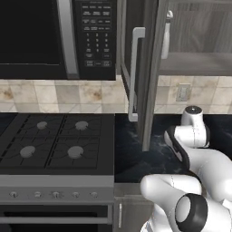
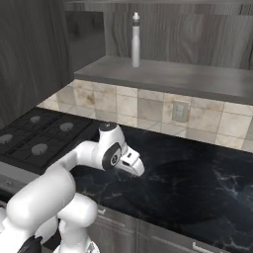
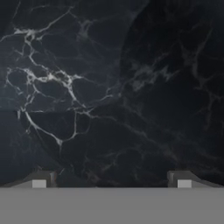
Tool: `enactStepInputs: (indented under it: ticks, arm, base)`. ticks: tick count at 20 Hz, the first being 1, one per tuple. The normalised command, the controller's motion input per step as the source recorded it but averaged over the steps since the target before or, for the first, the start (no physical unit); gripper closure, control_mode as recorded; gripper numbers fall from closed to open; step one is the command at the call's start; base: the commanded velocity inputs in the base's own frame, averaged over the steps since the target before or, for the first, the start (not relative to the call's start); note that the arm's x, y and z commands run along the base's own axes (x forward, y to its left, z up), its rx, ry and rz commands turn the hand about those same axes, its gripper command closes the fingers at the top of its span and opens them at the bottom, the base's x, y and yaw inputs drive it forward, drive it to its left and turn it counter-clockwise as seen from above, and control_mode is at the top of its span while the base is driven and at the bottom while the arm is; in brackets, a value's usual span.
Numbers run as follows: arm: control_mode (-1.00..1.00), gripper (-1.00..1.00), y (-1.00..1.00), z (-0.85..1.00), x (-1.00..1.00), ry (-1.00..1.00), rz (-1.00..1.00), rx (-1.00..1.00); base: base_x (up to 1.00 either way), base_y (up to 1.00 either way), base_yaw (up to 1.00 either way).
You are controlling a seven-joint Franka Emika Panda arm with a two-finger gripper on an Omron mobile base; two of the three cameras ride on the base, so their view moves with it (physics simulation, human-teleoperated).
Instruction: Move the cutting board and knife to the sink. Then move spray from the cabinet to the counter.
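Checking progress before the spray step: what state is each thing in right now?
Cabinet: door open.
Spray: upright on the cabinet shelf, untouched.
Gripper: fingers spread open, empty, facing the counter.
Stove: burners unlit.
Microwave: door closed.

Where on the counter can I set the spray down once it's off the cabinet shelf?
Bare counter runs right of the stove, below the tiled wall with its outlet. The open gripper hangs over its left part. The cabinet shelf holds just the spray.
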Motion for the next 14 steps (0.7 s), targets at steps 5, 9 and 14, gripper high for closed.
enactStepInputs:
  ticks: [5, 9, 14]
  arm:
    - [-1.00, -1.00, 0.00, 0.34, -0.02, -0.33, 0.13, 0.00]
    - [-1.00, -1.00, 0.00, 0.44, -0.03, -0.37, 0.17, 0.00]
    - [-1.00, -1.00, 0.00, 0.50, -0.02, -0.35, 0.19, 0.00]
  base:
    - [0.00, 0.00, 0.00]
    - [0.00, 0.00, 0.00]
    - [0.00, 0.00, 0.00]
